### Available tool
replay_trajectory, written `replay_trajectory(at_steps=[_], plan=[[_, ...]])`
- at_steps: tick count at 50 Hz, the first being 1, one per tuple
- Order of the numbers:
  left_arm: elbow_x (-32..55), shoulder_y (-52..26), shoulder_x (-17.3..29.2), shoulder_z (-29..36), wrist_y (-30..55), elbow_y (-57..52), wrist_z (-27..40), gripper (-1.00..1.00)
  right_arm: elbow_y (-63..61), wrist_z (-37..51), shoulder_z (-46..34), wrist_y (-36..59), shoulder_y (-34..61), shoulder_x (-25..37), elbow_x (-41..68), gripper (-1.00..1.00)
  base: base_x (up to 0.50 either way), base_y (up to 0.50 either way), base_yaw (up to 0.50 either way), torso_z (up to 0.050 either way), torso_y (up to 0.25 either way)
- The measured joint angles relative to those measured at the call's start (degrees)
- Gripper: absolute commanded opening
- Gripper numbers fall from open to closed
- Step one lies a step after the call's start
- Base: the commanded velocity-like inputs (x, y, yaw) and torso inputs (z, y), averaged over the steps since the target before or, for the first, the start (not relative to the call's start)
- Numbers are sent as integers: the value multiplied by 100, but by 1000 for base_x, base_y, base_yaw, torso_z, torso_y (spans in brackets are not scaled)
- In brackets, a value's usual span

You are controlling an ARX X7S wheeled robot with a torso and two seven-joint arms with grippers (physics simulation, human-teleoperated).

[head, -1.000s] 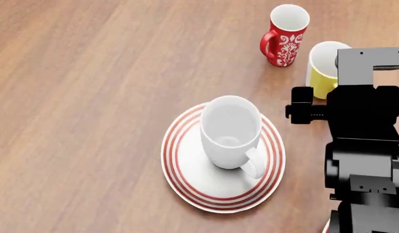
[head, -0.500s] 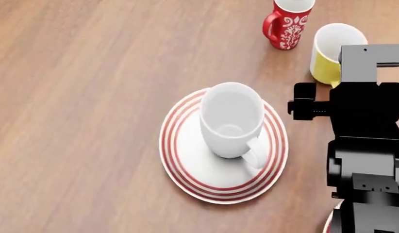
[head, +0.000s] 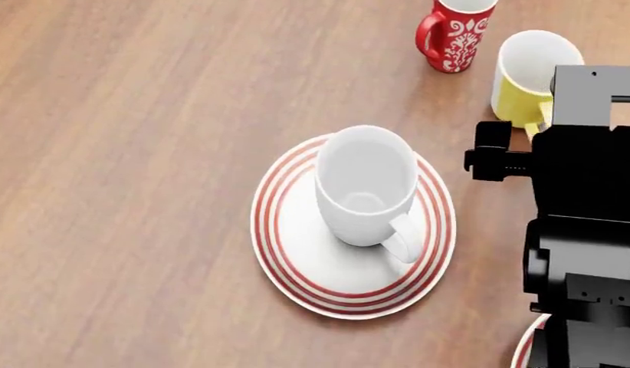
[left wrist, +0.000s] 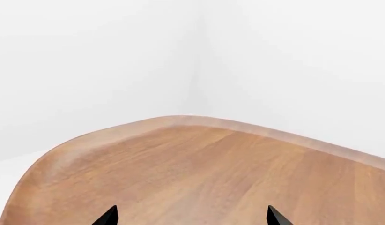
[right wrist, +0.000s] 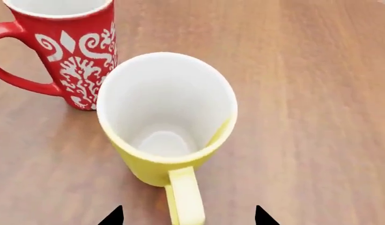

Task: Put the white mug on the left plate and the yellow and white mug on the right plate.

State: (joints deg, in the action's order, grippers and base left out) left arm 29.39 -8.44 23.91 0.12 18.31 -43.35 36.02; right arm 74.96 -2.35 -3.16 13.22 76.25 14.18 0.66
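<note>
Sitting upright dead centre of the head view, the white mug (head: 366,184) on the left plate (head: 294,268), handle turned toward the lower right, red rings showing all round the base. Up at the upper right, the yellow and white mug (head: 526,73) on the bare wooden table (head: 131,153), off any plate, partly covered by the black right arm. Just beside it toward the top edge, the red mug (head: 453,31), white ornament facing out. Down in the lower right corner, only a sliver of the right plate (head: 522,351) peeking past the arm.

Seen through the right wrist camera, the yellow and white mug (right wrist: 167,122) filling mid-frame, white inside, yellow handle (right wrist: 183,197) pointing at the lens, red mug (right wrist: 67,51) touching or nearly touching its far side. Right gripper (right wrist: 186,216) spread wide, two dark fingertips (right wrist: 112,216) either side of the handle, clear of it, gripping nothing.

Left gripper (left wrist: 191,216) spread wide as well, tips over a rounded table corner (left wrist: 180,123), white walls behind, nothing held.
</note>
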Motion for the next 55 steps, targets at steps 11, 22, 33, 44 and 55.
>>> replay_trajectory(at_steps=[11,22,33,44,55], plan=[[-18,-2,14,35,-22,3,-2,100,1,10,47,-45,22,15,-4,100,0,0,0,2,-120],[26,7,14,11,-43,3,20,100,0,0,66,-66,-8,6,-20,100,0,0,0,0,0],[49,17,24,-1,-62,0,36,100,-1,-72,115,-203,-44,12,-19,-100,0,0,0,0,0],[61,25,36,-4,-90,4,43,100,1,-100,270,-566,-146,62,105,-100,0,0,0,0,0],[55,9,41,16,-114,35,43,100,-1701,-222,550,-361,-1002,117,464,-100,0,0,0,0,0]])
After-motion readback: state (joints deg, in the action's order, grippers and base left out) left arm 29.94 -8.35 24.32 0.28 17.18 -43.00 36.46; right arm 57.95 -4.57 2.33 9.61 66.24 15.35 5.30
